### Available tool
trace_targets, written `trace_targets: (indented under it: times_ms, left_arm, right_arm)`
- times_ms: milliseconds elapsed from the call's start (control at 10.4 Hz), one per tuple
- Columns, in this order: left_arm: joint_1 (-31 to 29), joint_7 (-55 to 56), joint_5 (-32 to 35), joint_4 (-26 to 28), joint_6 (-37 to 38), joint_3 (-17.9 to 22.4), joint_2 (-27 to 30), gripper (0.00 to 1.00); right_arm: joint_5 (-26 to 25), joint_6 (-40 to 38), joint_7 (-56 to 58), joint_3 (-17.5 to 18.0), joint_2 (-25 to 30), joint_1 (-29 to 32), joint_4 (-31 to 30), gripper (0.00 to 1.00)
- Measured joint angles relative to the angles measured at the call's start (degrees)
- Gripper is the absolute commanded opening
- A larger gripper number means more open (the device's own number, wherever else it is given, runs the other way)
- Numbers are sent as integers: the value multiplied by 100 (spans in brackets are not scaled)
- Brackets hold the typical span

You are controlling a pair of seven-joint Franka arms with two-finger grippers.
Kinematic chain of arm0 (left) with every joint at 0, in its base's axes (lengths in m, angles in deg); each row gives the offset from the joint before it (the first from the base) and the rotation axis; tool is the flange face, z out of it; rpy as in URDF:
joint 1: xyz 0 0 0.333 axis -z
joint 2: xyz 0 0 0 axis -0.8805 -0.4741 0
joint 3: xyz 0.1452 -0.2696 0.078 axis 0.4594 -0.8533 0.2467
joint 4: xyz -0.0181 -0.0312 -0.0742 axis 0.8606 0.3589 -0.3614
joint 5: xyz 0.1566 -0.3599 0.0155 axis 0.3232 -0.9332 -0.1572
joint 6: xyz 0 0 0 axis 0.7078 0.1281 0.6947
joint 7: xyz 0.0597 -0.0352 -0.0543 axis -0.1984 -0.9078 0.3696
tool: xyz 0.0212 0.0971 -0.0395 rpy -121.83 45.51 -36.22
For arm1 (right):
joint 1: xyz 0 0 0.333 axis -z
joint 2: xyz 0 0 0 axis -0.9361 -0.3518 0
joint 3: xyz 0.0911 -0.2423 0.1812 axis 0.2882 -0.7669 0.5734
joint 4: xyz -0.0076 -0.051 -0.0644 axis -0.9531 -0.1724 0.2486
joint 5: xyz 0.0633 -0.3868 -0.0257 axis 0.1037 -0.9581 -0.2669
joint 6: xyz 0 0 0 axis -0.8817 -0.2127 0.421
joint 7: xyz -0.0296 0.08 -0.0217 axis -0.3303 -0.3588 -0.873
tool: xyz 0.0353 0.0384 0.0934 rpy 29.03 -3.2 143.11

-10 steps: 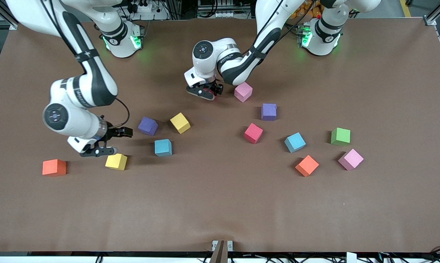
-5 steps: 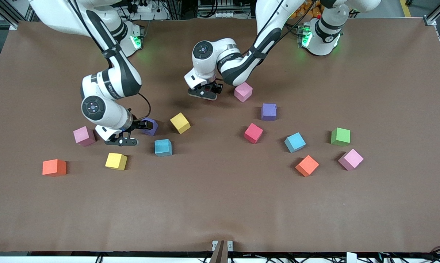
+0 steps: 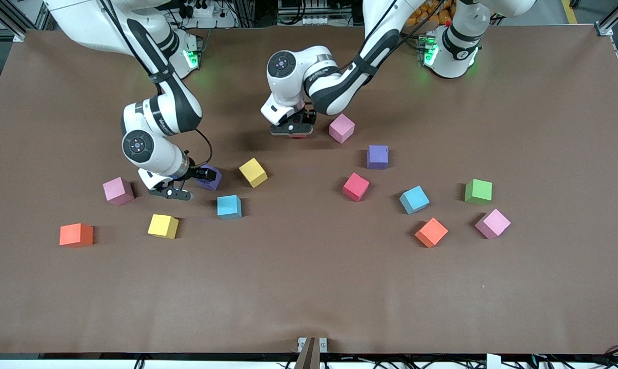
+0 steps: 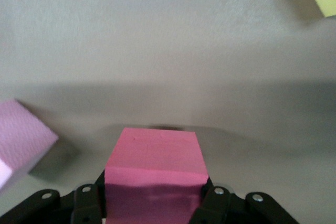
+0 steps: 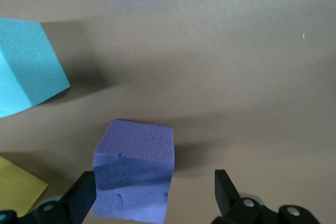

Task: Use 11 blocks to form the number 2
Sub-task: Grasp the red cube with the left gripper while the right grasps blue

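Single blocks lie scattered on the brown table, none touching another, and no number 2 shows. My left gripper [image 3: 291,133] [image 4: 153,203] is shut on a red block [image 4: 155,156] just above the table, beside a pink block [image 3: 341,128] [image 4: 21,140]. My right gripper [image 3: 191,183] [image 5: 153,182] stands open and low around a purple block [image 3: 210,179] [image 5: 136,174], one finger close against it, the other apart. Near it are a yellow block [image 3: 253,172], a light blue block [image 3: 229,206] [image 5: 26,66], another yellow block [image 3: 163,226] and a pink block [image 3: 118,190].
Toward the left arm's end lie a purple block [image 3: 377,157], a red block [image 3: 356,186], a light blue block [image 3: 414,199], an orange block [image 3: 431,232], a pink block [image 3: 492,223] and a green cube [image 3: 478,191]. An orange block [image 3: 76,234] sits near the right arm's end.
My left gripper has shut on the red block and turned a little. My right arm has swung from beside the yellow block to the purple block, uncovering a pink block.
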Motion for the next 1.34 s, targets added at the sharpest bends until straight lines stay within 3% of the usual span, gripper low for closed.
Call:
trace_targets:
  times_ms: [383,671,1150,1342]
  left_arm:
    - [-43,1093,0,395,55,-497,-2,39]
    - [-430,1360,5,604,-34,-1021,37,41]
    - [-769,1478,507,1633,-1320,-1309,289,46]
    - [-941,1478,523,1799,-1351,-1384,381,48]
  right_arm:
    - [242,100,-378,15,-11,-3,-17,100]
    - [329,195,-392,21,-56,-87,-37,100]
    - [331,292,-474,21,-275,-304,-62,100]
    - [331,335,-474,18,-311,-304,-62,100]
